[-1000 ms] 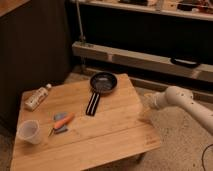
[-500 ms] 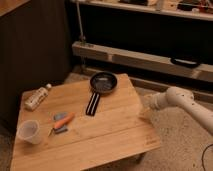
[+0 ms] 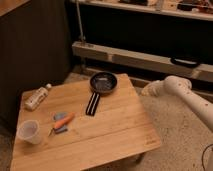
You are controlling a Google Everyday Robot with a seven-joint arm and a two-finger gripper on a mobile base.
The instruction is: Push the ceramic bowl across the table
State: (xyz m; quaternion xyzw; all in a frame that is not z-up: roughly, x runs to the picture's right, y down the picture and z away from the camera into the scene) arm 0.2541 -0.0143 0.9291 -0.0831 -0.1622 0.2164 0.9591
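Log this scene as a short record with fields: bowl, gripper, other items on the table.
bowl: dark glossy round ceramic bowl, upright near the far edge of the light bamboo plank table
gripper: gripper off the table's right side, apart from the bowl, jaws shut
near bowl: long black bar with pale stripe, just in front of it
left side: translucent whitish plastic cup, pale bottle lying down, orange-handled tool

Light bamboo-plank table [image 3: 115,127]. Glossy black-brown bowl [image 3: 103,83], greyish inside, upper centre. Black bar [image 3: 92,103] with a pale stripe. Translucent whitish cup [image 3: 29,132], lower left. Orange tool [image 3: 64,121]. Off-white gripper [image 3: 146,90], centre right.
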